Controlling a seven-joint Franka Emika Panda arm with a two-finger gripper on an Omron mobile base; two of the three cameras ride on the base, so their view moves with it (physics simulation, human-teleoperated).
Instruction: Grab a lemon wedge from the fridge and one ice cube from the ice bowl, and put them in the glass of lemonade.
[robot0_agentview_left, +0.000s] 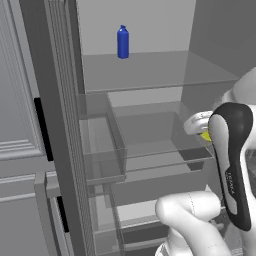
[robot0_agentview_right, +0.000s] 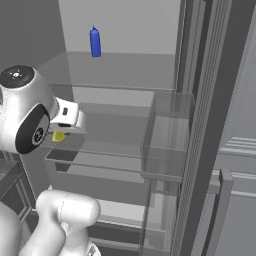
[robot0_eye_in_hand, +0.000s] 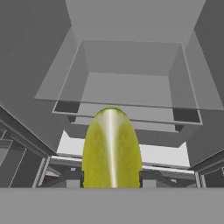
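Note:
My gripper (robot0_eye_in_hand: 111, 178) is shut on the lemon wedge (robot0_eye_in_hand: 111, 148), a bright yellow-green piece that stands up large between the two dark fingertips in the hand view. From the base views the wedge (robot0_agentview_left: 205, 135) (robot0_agentview_right: 58, 136) is a small yellow spot under the hand, held in front of the middle shelf of the open fridge (robot0_agentview_left: 150, 75) (robot0_agentview_right: 125, 70). The gripper (robot0_agentview_right: 61, 132) hangs at the fridge's opening, partly hidden by my own arm. The ice bowl and the glass of lemonade are out of view.
A blue bottle (robot0_agentview_left: 123, 42) (robot0_agentview_right: 95, 42) stands upright at the back of the upper shelf. Clear door bins (robot0_agentview_left: 102, 145) (robot0_agentview_right: 167, 140) jut out on the open fridge doors to either side. Below the hand lie clear shelves and drawers (robot0_eye_in_hand: 131, 87).

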